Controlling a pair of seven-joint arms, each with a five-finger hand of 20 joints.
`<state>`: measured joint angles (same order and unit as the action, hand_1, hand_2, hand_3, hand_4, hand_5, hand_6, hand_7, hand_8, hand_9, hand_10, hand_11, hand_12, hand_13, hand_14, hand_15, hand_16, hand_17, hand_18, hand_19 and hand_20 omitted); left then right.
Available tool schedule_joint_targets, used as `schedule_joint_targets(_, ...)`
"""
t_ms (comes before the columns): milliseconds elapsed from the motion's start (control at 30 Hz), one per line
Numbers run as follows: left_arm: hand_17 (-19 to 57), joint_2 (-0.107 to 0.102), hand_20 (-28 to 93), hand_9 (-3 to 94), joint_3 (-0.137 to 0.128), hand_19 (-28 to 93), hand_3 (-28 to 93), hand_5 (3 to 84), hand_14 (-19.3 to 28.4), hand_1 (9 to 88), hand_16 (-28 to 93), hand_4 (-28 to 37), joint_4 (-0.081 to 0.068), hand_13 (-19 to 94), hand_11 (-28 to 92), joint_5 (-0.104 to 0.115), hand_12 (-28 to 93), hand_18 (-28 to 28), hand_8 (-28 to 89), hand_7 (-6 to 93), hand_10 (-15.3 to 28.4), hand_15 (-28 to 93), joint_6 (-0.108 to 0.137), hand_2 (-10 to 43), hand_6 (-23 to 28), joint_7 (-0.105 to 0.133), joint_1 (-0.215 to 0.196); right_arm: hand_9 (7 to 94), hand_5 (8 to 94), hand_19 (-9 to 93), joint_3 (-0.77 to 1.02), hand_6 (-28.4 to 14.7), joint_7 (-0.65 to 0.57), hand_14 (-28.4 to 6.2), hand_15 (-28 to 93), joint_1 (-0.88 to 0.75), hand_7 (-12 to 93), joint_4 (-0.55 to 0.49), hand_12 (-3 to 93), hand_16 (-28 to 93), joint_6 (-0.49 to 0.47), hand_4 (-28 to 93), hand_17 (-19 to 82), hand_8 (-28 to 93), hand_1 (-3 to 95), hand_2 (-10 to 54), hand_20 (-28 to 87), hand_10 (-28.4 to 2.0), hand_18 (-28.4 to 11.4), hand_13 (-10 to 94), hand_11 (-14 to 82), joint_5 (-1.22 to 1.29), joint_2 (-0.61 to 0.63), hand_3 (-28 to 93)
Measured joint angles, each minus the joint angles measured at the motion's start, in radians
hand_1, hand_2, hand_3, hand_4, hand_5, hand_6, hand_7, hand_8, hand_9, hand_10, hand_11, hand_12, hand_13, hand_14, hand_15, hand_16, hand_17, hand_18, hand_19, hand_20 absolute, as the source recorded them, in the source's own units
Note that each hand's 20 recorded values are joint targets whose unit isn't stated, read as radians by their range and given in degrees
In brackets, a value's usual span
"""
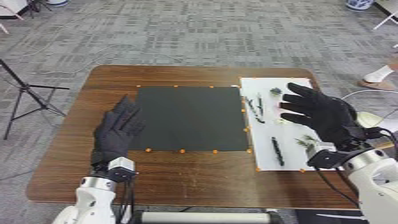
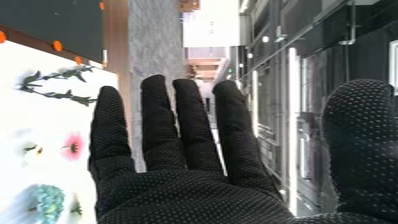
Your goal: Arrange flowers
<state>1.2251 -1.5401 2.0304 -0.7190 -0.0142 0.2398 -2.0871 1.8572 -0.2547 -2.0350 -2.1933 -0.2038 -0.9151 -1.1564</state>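
Black-gloved right hand hangs, fingers spread, near the pink flower.

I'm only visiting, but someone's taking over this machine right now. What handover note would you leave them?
Left hand: open, empty, by the dark mat's left edge.
Right hand: open, empty, fingers over the white sheet.
Flowers: leafy sprigs, a pink flower and a blue-green bloom lie on the sheet.
Done: no arranging that I can see.
To do: the whole arrangement.
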Motion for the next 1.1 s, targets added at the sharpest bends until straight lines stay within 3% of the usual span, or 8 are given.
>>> schedule_joint_targets(233, -15.0, 0.001, 8, 18.9, -0.001, 40, 65, 23.2, 11.5, 24.9, 10, -28.3, 0.000, 15, 10, 0.000, 20, 18.5, -10, 19.0, 9.7, 9, -0.002, -2.9, 1.8, -0.002, 0.000, 35.4, 34.4, 45, 0.008, -4.7, -0.003, -12.5, 17, -0.013, 16, 0.000, 20.8, 28, -0.003, -25, 3, -10, 16.6, -1.0, 18, -14.7, -21.3, 26, 9.6, -0.003, -0.004, 77)
schedule_joint_targets(300, -15.0, 0.001, 8, 18.9, -0.001, 40, 65, 23.2, 11.6, 24.9, 9, -28.3, 0.001, 15, 10, 0.000, 20, 18.5, -10, 19.1, 9.7, 9, -0.001, -2.9, 1.8, -0.001, -0.001, 38.2, 35.0, 50, 0.010, -4.7, -0.006, -13.4, 27, -0.012, 17, 0.000, 20.0, 22, -0.005, -25, 6, -11, 17.4, -1.0, 20, -15.3, -21.6, 30, 13.0, -0.004, -0.007, 76)
schedule_joint_targets(367, -15.0, 0.001, 8, 18.9, -0.003, 40, 65, 23.3, 11.6, 24.9, 9, -28.3, 0.004, 15, 10, 0.001, 19, 18.5, -10, 19.0, 9.7, 9, 0.000, -2.9, 1.8, 0.000, -0.005, 47.0, 41.7, 62, 0.010, -5.2, -0.020, -14.5, 40, -0.008, 18, 0.000, 19.1, 15, -0.011, -25, 13, -12, 19.9, 1.2, 21, -15.9, -22.2, 41, 17.8, -0.013, -0.007, 76)
schedule_joint_targets(467, -15.0, 0.001, 8, 18.9, -0.004, 40, 65, 23.2, 11.6, 24.9, 9, -28.3, 0.009, 15, 10, 0.001, 19, 18.5, -10, 19.0, 9.7, 9, 0.000, -2.8, 1.7, 0.000, -0.011, 58.9, 51.7, 71, 0.013, -3.5, -0.125, -12.7, 48, 0.013, 22, -0.024, 17.8, 12, -0.049, -26, 20, -13, 24.9, 0.3, 22, -14.3, -20.3, 53, 22.3, -0.101, -0.002, 76)
schedule_joint_targets(533, -15.0, 0.000, 8, 18.9, -0.004, 40, 65, 23.2, 11.6, 24.9, 9, -28.3, 0.009, 15, 10, 0.000, 19, 18.5, -10, 19.1, 9.7, 10, 0.000, -2.8, 1.7, 0.000, -0.010, 68.2, 60.7, 78, 0.007, -1.8, -0.249, -10.3, 52, 0.039, 26, -0.070, 18.2, 13, -0.136, -27, 25, -14, 29.7, -3.7, 23, -12.7, -18.7, 61, 24.9, -0.236, 0.015, 75)
schedule_joint_targets(633, -15.0, -0.001, 8, 18.9, -0.004, 40, 65, 23.2, 11.7, 24.9, 9, -28.3, 0.009, 15, 10, 0.000, 19, 18.5, -10, 19.1, 9.7, 10, 0.000, -2.9, 1.7, 0.002, -0.010, 74.1, 66.3, 84, -0.072, 0.1, -0.348, -8.8, 58, 0.079, 30, -0.137, 20.7, 17, -0.288, -28, 29, -15, 34.7, -8.7, 24, -11.8, -18.8, 67, 29.4, -0.457, 0.081, 71)
schedule_joint_targets(833, -15.3, 0.000, 8, 18.9, -0.006, 40, 65, 23.2, 11.5, 24.9, 9, -28.3, 0.011, 15, 10, 0.001, 19, 18.9, -10, 19.0, 9.7, 9, 0.000, -2.7, 1.7, -0.001, -0.013, 75.5, 67.9, 85, -0.257, 0.1, -0.299, -8.8, 60, 0.081, 30, -0.149, 21.8, 19, -0.271, -28, 30, -15, 39.9, -9.5, 25, -11.5, -19.2, 68, 31.1, -0.664, 0.229, 54)
schedule_joint_targets(1100, -15.3, -0.002, 8, 19.0, -0.007, 40, 65, 23.2, 11.5, 24.7, 10, -28.3, 0.012, 15, 10, 0.001, 19, 19.0, -10, 18.9, 9.7, 9, 0.002, -2.7, 1.7, 0.009, -0.014, 77.8, 70.6, 91, -0.283, 0.1, -0.312, -9.4, 70, 0.062, 31, -0.113, 23.1, 25, -0.268, -28, 31, -14, 33.9, -9.5, 29, -11.4, -20.9, 69, 32.8, -1.098, 0.283, 56)
